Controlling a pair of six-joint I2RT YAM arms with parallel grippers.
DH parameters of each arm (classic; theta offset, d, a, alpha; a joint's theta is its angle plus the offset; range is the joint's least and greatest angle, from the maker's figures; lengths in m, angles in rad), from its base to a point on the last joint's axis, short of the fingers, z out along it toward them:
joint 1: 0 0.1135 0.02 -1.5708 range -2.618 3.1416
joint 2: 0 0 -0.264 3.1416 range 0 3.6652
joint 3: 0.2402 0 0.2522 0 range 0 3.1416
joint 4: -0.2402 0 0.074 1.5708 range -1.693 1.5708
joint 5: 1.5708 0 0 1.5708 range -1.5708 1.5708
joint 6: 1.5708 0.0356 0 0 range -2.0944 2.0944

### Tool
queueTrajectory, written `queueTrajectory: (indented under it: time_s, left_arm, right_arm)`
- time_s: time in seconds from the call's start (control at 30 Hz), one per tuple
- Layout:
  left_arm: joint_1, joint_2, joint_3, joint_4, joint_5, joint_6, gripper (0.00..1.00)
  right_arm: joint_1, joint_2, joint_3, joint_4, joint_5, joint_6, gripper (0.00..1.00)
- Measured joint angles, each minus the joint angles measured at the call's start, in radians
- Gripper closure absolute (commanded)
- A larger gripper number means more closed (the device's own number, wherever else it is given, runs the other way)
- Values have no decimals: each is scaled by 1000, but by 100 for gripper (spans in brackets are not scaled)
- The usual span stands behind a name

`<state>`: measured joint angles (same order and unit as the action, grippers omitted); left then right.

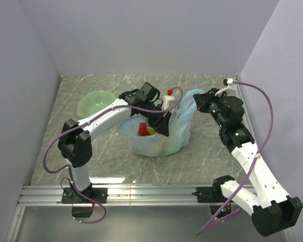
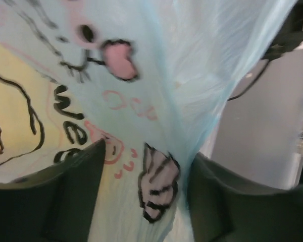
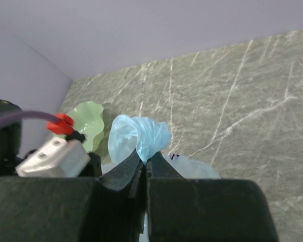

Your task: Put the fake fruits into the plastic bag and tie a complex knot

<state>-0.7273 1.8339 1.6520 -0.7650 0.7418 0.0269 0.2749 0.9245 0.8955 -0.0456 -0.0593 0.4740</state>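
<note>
Fake fruits (image 1: 144,130) sit inside the plastic bag (image 1: 167,142), a red one and a yellow one showing through its open mouth; whether every fruit is in there I cannot tell, since the film hides the rest; the bag slumps at the middle of the table (image 1: 217,151), well apart from the pale green dish (image 1: 92,105), which looks bare from above; the loading step seems done and the work has turned to the knot; the right gripper (image 3: 145,157) has its fingers pressed together on a bunched tuft of blue film, apparently one handle loop, and holds it up at the far right of the bag, probably so the loop stays taut and reachable; the left gripper (image 2: 147,156) reaches down over the mouth from the other side, its jaws apart with a fold of printed film running between them, not visibly squeezed, most likely lined up to take the second loop or the neck; with one side pinned and the other ready to close, the two ends could be crossed; the risk I judge is thin film slipping from the pinch or the mouth sagging so the fruit rolls out
</note>
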Motion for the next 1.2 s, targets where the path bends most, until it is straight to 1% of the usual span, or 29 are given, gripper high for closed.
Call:
queueTrajectory:
  time_s: [0.07, 0.1, 0.13, 0.17, 0.2, 0.23, 0.3, 0.33, 0.37, 0.4, 0.47, 0.6, 0.67, 0.77, 0.93, 1.1, 1.2]
  left_arm:
    - [-5, -18, -63, 42, -40, 18, 62]
    - [-5, -26, -96, 63, -54, 31, 74]
    - [-5, -31, -124, 79, -62, 39, 79]
    - [-1, -37, -158, 106, -63, 59, 83]
    - [6, -38, -187, 123, -49, 86, 93]
    - [16, -38, -208, 133, -28, 109, 95]
    - [42, -36, -229, 128, 2, 155, 98]
    - [58, -34, -231, 121, 23, 179, 99]
    - [72, -34, -231, 120, 42, 202, 99]
    - [86, -34, -231, 120, 60, 224, 100]
    - [103, -34, -230, 119, 90, 260, 100]
    - [105, -26, -209, 82, 141, 332, 99]
    - [104, -21, -196, 71, 160, 357, 99]
    - [102, -21, -195, 56, 181, 388, 99]
    - [102, -21, -195, 40, 217, 427, 99]
    - [102, -21, -195, 23, 245, 464, 99]
    - [102, -19, -195, 11, 264, 486, 99]
  right_arm:
    - [1, 5, 2, 1, -19, -1, 100]
    - [1, 9, 2, -1, -33, -3, 100]
    - [4, 14, 2, -1, -46, -4, 100]
    - [5, 20, 2, -2, -69, -8, 97]
    - [5, 27, 1, -5, -93, -11, 91]
    - [4, 31, 0, -8, -114, -12, 73]
    - [-11, 39, -7, -11, -182, -18, 54]
    - [-29, 39, -10, -11, -222, -23, 31]
    - [-51, 37, -14, -6, -260, -23, 25]
    - [-73, 33, -20, -3, -302, -29, 22]
    - [-124, 21, -31, -3, -401, -50, 19]
    - [-197, -17, -33, -19, -579, -105, 18]
    - [-213, -37, -35, -18, -653, -132, 20]
    - [-212, -51, -69, 39, -746, -126, 21]
    - [-169, 8, -116, 136, -801, -100, 18]
    - [-121, 86, -118, 199, -807, -101, 16]
    - [-90, 130, -122, 241, -807, -98, 12]
